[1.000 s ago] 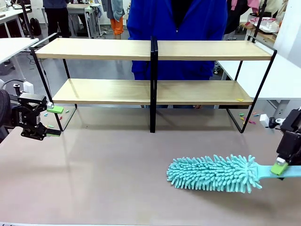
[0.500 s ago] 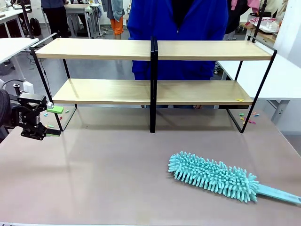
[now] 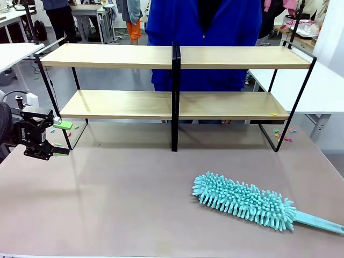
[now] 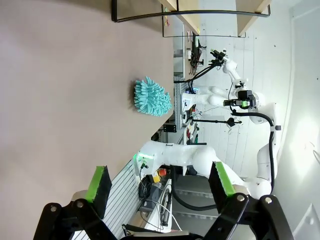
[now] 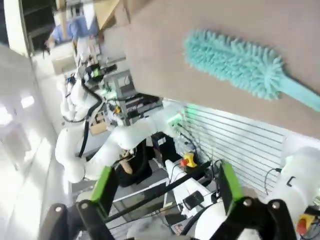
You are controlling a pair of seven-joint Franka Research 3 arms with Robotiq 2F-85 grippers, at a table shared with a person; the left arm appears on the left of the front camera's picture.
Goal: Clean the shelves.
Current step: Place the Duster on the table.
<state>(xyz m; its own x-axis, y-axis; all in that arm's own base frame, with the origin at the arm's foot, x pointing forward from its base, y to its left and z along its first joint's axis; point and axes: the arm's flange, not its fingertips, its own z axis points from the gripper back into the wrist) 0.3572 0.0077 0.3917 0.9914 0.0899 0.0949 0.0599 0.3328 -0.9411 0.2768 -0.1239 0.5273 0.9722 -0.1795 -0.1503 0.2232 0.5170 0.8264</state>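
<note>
Table point(image 3: 107, 204): grey-brown top, fills the lower two thirds of your front view, bare apart from small coloured scraps by the rack's left and right legs and the items below

The shelves point(image 3: 177, 102): stand across the upper half of the front frame, near the far table edge. Two long light-wood boards on a thin black frame, central black post at mid-frame. A small yellow-green scrap sits on the lower board at its right end. In your left wrist view the rack's black frame and board ends show along the top edge point(image 4: 200, 12)

Person point(image 3: 203, 32): blue coat, top centre of the front frame, behind the rack

Duster point(image 3: 244, 201): teal, shaggy head, lying flat on the table in the lower right of the front frame, handle running off toward the right edge. Nothing touches it. Left wrist view has it at centre point(image 4: 151, 96); right wrist view has it upper right point(image 5: 240, 62), handle slanting to the right edge

Left gripper point(image 3: 60, 138): far left of the front frame, mid-height, hovering beside the rack's left leg. Green pads spread wide, nothing between them; wrist view confirms it point(image 4: 160, 185)

Right gripper point(image 5: 165, 192): you see it at the bottom of its own wrist view, pads well apart, empty, well clear of the duster
</note>
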